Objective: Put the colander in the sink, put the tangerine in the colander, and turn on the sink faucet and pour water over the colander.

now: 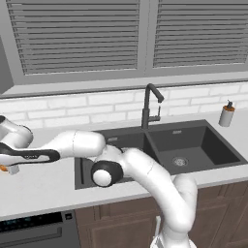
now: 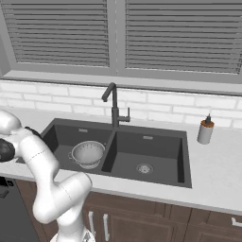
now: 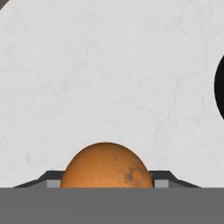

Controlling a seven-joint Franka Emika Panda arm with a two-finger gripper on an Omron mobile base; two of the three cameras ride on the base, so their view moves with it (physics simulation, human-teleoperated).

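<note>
The small orange tangerine [image 3: 106,166] lies on the pale counter. My gripper [image 3: 106,183] straddles it, and a dark fingertip [image 3: 49,179] rests against each of its sides. In the left base view the arm stretches far left over the counter, where the gripper [image 1: 7,168] and a sliver of the tangerine [image 1: 2,168] sit at the frame's edge. The silvery colander [image 2: 88,153] stands upright in the left basin of the dark sink [image 2: 186,156]. The dark faucet [image 2: 113,106] rises behind the divider, and no water shows.
A small soap bottle [image 2: 205,131] stands on the counter to the right of the sink. The white tiled wall and window blinds close off the back. A dark appliance front [image 1: 34,231] sits below the counter at the left.
</note>
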